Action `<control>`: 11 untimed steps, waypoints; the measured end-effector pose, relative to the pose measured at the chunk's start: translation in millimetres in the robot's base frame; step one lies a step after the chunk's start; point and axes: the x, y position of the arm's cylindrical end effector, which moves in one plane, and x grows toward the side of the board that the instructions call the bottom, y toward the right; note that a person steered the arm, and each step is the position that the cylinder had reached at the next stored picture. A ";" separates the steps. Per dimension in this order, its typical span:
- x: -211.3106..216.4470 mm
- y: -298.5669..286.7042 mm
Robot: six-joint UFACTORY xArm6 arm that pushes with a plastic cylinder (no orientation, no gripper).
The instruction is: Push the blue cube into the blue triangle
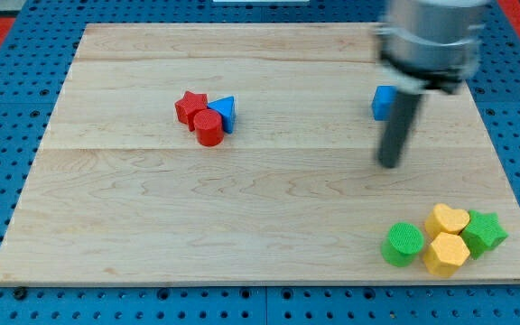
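Observation:
The blue cube (384,102) lies on the wooden board (269,226) at the view's upper right, partly hidden behind my rod. The blue triangle (224,112) lies at the upper left of centre, touching a red star (190,106) and a red cylinder (209,128). My tip (389,163) moves just over the board just below the blue cube, slightly to its right, far to the right of the blue triangle.
At the view's bottom right sit a green cylinder (403,244), a yellow heart (447,219), a yellow hexagon (446,254) and a green star (484,232), clustered together near the board's edge. The arm's grey body (430,41) looms at the top right.

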 end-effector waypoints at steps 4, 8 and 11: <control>-112.2 -30.6; -135.7 -199.2; -132.5 -213.5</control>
